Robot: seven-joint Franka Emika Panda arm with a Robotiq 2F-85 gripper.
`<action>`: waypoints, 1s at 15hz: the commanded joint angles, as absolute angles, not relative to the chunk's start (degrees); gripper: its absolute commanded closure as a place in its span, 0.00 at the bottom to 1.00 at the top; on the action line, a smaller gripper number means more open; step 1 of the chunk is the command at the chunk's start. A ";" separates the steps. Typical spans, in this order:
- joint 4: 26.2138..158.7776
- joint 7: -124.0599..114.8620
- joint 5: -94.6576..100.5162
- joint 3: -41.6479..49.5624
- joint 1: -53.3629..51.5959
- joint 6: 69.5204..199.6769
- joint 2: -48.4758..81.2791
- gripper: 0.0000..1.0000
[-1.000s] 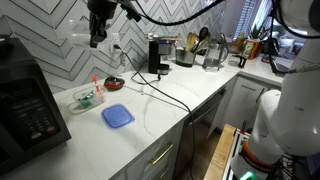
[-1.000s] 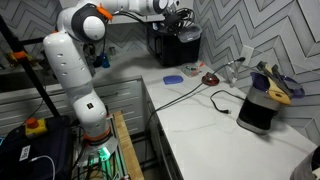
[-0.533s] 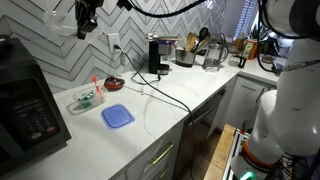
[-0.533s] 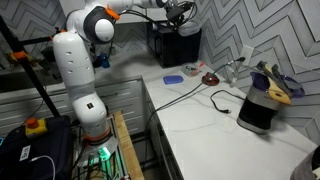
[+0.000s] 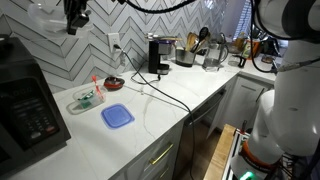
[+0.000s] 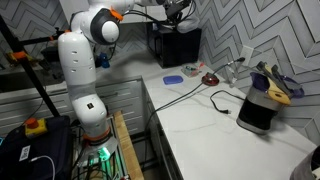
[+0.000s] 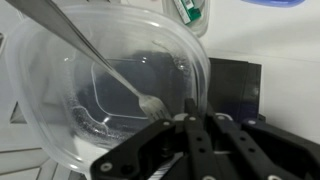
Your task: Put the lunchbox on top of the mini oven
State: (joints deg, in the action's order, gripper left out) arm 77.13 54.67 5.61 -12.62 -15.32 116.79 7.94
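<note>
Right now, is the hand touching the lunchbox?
Touching. The wrist view shows the hand clamped on the rim of the clear lunchbox.

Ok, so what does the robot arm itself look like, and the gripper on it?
The arm is glossy white, built of thick rounded links, with a black round cap and a thin orange ring at one joint. The gripper is black, with angular linkage fingers. Black cables loop along the arm's upper part.

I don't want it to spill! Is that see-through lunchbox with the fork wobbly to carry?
Probably light: the lunchbox looks like thin clear plastic, so it may bend where it's pinched. The fork lies loose inside and would likely slide or rattle if tilted.
</note>
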 commanded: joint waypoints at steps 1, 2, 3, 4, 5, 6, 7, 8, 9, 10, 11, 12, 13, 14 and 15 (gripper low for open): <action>63.19 60.95 6.22 -16.24 -17.76 106.99 16.45 0.98; 60.22 62.12 6.25 -16.98 -18.54 104.88 18.54 0.98; 57.35 62.69 6.83 -17.37 -19.49 102.77 20.59 0.98; 54.04 64.27 8.12 -17.51 -20.61 101.98 23.11 0.98; 51.29 64.90 9.83 -17.32 -21.71 100.83 25.05 0.98; 48.48 67.83 12.65 -17.06 -22.97 102.13 27.03 0.98; 45.72 69.51 15.32 -16.63 -24.25 102.41 28.84 0.98; 42.88 71.35 17.32 -16.42 -25.23 103.35 30.74 0.98; 40.03 73.71 18.18 -16.70 -25.82 104.39 32.64 0.98; 37.07 76.18 19.16 -16.80 -26.55 104.81 34.56 0.98; 34.10 78.73 19.55 -17.03 -27.14 105.59 36.46 0.98; 31.92 81.14 19.49 -17.29 -27.48 106.76 37.92 0.98; 30.39 83.34 18.99 -17.60 -27.67 108.41 38.99 0.98; 31.49 85.98 16.26 -15.51 -28.34 111.19 38.45 0.98; 29.90 88.51 15.30 -15.60 -28.57 112.73 39.59 0.98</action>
